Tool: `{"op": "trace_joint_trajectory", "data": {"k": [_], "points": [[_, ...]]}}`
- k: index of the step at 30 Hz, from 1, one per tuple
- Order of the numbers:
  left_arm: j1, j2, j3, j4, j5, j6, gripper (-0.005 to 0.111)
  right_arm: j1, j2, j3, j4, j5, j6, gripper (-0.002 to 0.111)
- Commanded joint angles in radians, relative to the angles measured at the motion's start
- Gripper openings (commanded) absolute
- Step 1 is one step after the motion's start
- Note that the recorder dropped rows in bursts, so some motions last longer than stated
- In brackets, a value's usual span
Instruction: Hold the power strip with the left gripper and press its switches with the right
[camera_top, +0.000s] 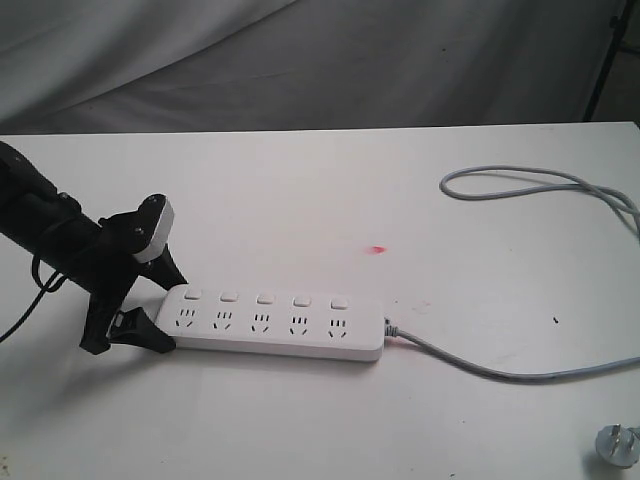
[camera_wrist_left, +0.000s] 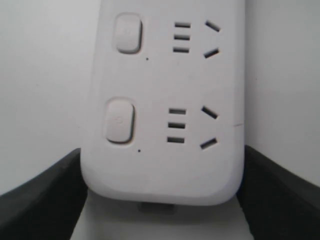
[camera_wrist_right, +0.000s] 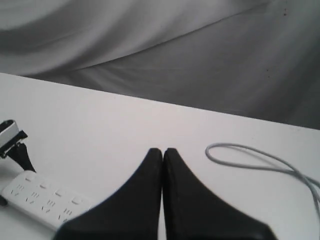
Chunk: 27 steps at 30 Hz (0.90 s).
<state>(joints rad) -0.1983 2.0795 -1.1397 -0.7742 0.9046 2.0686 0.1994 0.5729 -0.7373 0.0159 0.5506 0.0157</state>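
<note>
- Power strip (camera_top: 275, 325) lies flat on the white worktop (camera_top: 300, 190), toward its near edge and left of the middle, long side roughly along that edge.
- Five switches (camera_top: 263, 298) sit in a row on the strip's far long edge, one per socket group.
- Left gripper (camera_top: 163, 308) is low at the strip's left end. In the left wrist view its jaws are clamped on both sides of that rounded end.
- Right gripper (camera_wrist_right: 163, 155) is outside the exterior view. Its jaws are pressed together with nothing between them, above the worktop and well apart from the strip.
- Grey cord (camera_top: 480, 365) leaves the strip's right end and loops toward the right edge.
- Plug (camera_top: 615, 445) lies near the near right corner.
- Small red spot (camera_top: 377, 249) shows mid-worktop.
</note>
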Motion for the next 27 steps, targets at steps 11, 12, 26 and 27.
{"op": "trace_joint_trajectory", "data": {"k": [11, 12, 26, 27], "points": [[-0.005, 0.001, -0.005, -0.010, 0.014, 0.007, 0.069, 0.289, 0.319, -0.161, -0.009, 0.067, 0.001, 0.000], [-0.005, 0.001, -0.005, -0.010, 0.014, 0.007, 0.069, 0.312, 0.339, -0.161, -0.006, 0.066, 0.001, 0.000], [-0.005, 0.001, -0.005, -0.010, 0.014, 0.007, 0.069, 0.462, 0.680, -0.241, 0.324, 0.172, -0.517, 0.000], [-0.005, 0.001, -0.005, -0.010, 0.014, 0.007, 0.069, 0.460, 0.706, -0.279, 0.324, 0.175, -0.543, 0.000]]}}
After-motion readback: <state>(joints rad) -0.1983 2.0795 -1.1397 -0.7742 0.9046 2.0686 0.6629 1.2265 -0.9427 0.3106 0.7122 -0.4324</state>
